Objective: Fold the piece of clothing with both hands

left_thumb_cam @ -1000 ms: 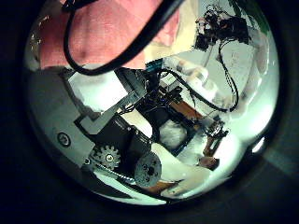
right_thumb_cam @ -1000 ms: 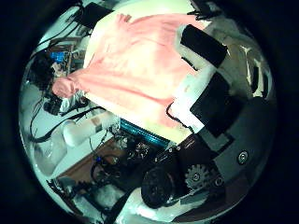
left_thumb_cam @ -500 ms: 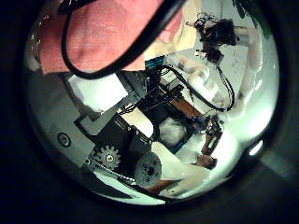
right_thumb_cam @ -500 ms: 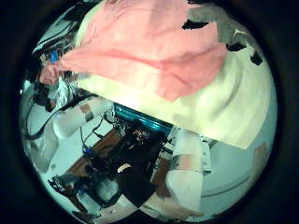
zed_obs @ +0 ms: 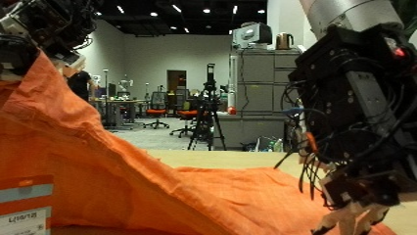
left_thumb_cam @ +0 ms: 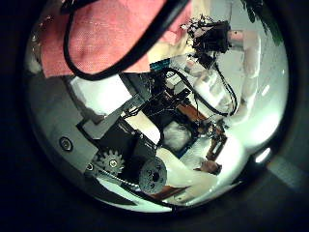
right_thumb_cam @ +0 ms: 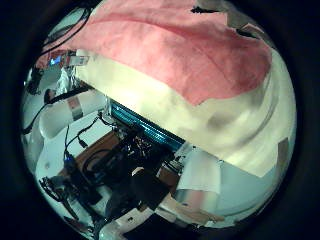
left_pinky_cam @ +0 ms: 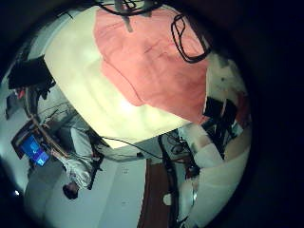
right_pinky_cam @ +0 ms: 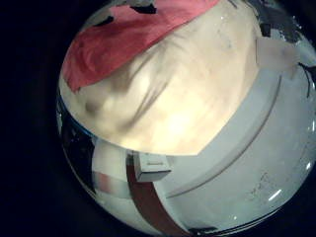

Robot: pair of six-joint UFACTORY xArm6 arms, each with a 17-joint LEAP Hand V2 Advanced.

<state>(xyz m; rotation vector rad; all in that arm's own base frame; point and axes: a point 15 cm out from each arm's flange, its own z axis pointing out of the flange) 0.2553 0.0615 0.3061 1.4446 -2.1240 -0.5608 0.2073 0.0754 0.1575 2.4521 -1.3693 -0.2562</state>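
An orange cloth (zed_obs: pixel 144 186) lies across the cream table (zed_obs: pixel 235 157), and one side rises in a steep slope to my left hand (zed_obs: pixel 42 27). That hand is high up, with its fingers closed on the lifted edge. In the left thumb side view the cloth (left_thumb_cam: pixel 111 34) is close to the palm. My right hand (zed_obs: pixel 358 108) hangs large over the cloth's other end, with its fingers (zed_obs: pixel 342 211) pointing down and nothing in them. Both right palm views show the cloth (right_thumb_cam: pixel 180 50) (right_pinky_cam: pixel 118 39) lying flat on the table (right_thumb_cam: pixel 215 115), away from the palm.
A white and orange label (zed_obs: pixel 26 208) stands at the near edge under the raised cloth. Bare tabletop (left_pinky_cam: pixel 95 104) runs beside the cloth to the table edge (right_pinky_cam: pixel 148 148). Grey cabinets (zed_obs: pixel 254 93) and a tripod (zed_obs: pixel 208 108) stand in the room behind.
My right hand's fingers, beside the cloth a second ago, have dropped out of its thumb side view, and the cloth now looks larger from that palm. The left view has barely shifted.
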